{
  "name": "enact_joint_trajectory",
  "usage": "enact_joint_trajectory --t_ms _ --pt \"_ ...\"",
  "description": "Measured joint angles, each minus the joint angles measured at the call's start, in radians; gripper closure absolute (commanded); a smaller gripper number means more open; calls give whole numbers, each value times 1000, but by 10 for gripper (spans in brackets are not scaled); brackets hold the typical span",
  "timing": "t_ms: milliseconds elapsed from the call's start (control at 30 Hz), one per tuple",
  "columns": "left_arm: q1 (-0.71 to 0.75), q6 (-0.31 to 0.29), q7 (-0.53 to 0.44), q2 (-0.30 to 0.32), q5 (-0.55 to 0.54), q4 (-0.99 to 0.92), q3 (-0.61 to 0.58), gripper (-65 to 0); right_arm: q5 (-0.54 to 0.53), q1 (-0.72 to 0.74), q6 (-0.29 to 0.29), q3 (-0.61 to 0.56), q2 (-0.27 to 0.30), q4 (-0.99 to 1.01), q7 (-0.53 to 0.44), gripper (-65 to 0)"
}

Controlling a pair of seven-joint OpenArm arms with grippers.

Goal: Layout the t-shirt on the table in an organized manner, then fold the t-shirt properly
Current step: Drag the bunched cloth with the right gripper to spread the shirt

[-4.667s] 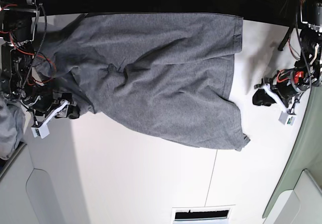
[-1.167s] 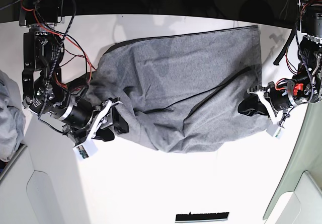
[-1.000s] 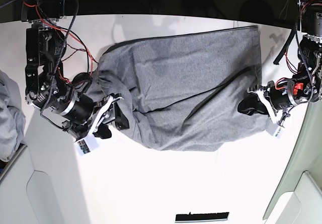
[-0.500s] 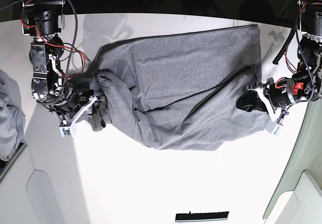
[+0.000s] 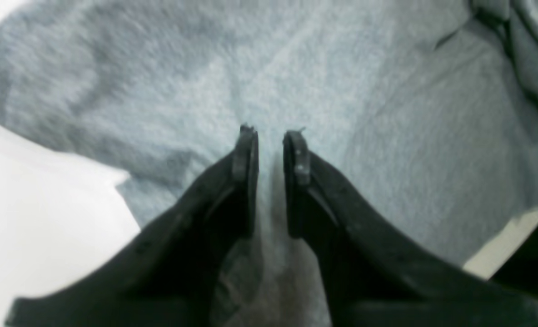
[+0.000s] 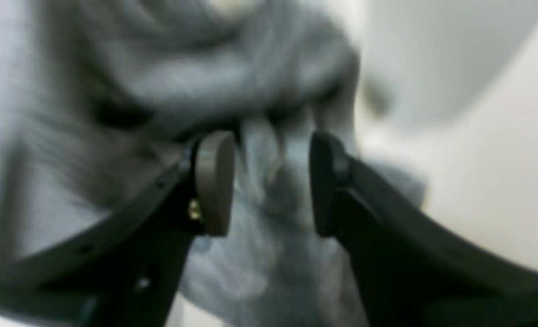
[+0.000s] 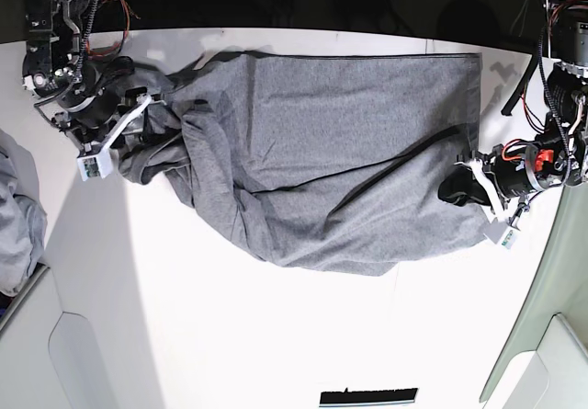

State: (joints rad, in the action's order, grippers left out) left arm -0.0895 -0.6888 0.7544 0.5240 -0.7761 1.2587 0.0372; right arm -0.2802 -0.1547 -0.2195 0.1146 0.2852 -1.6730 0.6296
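1. Where the left wrist view looks down, the left gripper (image 5: 270, 136) has its black jaws drawn to a narrow slot, and a strip of the t-shirt (image 5: 364, 91) runs up between them; the cloth fills most of the view, with bare table (image 5: 32, 218) off the shirt's lower left edge.
2. As seen from the right wrist view, which is blurred, the right gripper (image 6: 269, 181) has its jaws at a middling gap, with bunched folds of the t-shirt (image 6: 160, 77) lying between the fingers (image 6: 212, 181). Whether the pads actually pinch the cloth cannot be told. White table (image 6: 491, 181) lies to the right of the shirt.
3. From the base view, the t-shirt (image 7: 340, 152) lies spread across the far part of the table (image 7: 276, 335), rumpled and bunched at its left end. The right gripper (image 7: 138, 124) is at that bunched end, touching the cloth. The left gripper (image 7: 457, 187) is at the shirt's right edge, on the fabric. A paler cloth bundle (image 7: 16, 216) lies well left of the shirt, at the table's edge.
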Motion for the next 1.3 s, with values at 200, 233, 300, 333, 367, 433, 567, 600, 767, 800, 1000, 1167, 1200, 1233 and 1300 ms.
enact_joint_trajectory --t_ms 200,233,300,333,367,433,567,600,767,800,1000,1167,1200,1233,1300 --pt "12 0 -2 0 -10 0 0 -129 -47 82 -1 42 -6 -69 -32 -340" --pt "21 0 -3 0 -10 0 1 -129 -44 106 -14 42 -23 -53 -34 -353" --pt "35 0 -2 -1 -10 0 0 -129 -49 173 -48 37 -61 12 -38 -356" --pt "42 0 -3 -1 -10 0 0 -129 -50 212 -56 32 -80 63 -43 -356" --pt "45 0 -3 -1 -9 0 1 -129 -48 253 -59 28 -100 122 -54 -356" --pt "43 0 -3 -6 -7 0 2 -129 -48 329 -92 21 -130 262 -85 -356" --pt "42 0 -7 -13 -9 0 2 -129 -44 446 -158 3 -164 546 -84 -356" --pt "42 0 -7 -14 1 0 2 -129 -45 462 -167 -3 -167 598 -85 -355" --pt "43 110 -144 -14 136 0 2 -129 -135 464 -240 -36 -172 677 -82 -237" --pt "42 156 -179 -14 165 -1 2 -129 -158 460 -259 -40 -174 677 -75 -171" --pt "26 233 -227 -14 220 -1 2 -129 -172 454 -298 -40 -175 663 -60 0" --pt "26 233 -220 -14 237 -58 2 -129 -164 449 -302 -24 -175 515 -45 0" --pt "26 233 -220 -14 238 -71 2 -129 -167 449 -306 -11 -177 471 -44 0" --pt "26 233 -220 -14 237 -86 2 -129 -170 451 -311 7 -179 428 -44 0" --pt "26 232 -221 -14 237 -112 2 -129 -162 452 -313 46 -180 341 -43 0"
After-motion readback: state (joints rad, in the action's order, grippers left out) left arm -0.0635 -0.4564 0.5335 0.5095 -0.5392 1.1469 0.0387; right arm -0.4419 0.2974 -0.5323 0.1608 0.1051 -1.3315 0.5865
